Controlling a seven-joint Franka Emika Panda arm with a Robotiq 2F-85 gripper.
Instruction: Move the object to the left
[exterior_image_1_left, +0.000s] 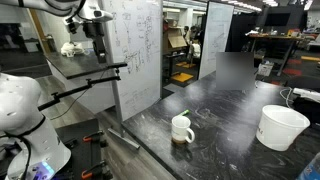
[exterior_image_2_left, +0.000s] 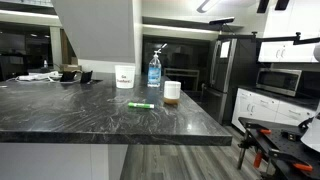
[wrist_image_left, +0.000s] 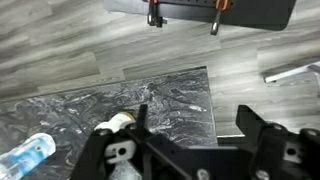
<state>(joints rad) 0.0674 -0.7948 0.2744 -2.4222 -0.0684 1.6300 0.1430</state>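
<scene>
The thin green stick (exterior_image_2_left: 141, 104) lies flat on the dark marble counter (exterior_image_2_left: 80, 115), beside the white mug (exterior_image_2_left: 172, 91). In an exterior view only its tip (exterior_image_1_left: 184, 113) shows behind the mug (exterior_image_1_left: 182, 128). My gripper (wrist_image_left: 195, 122) is open and empty, high above the counter's corner. The mug (wrist_image_left: 120, 122) shows partly behind one finger in the wrist view, where I cannot make out the stick. In an exterior view the gripper (exterior_image_1_left: 97, 35) hangs well above and away from the counter.
A large white bucket-like cup (exterior_image_1_left: 282, 126) (exterior_image_2_left: 124, 76) and a blue spray bottle (exterior_image_2_left: 155, 68) (wrist_image_left: 25, 156) stand on the counter. A whiteboard panel (exterior_image_1_left: 135, 50) rises at the counter's edge. Wood floor (wrist_image_left: 260, 40) lies beyond the counter edge.
</scene>
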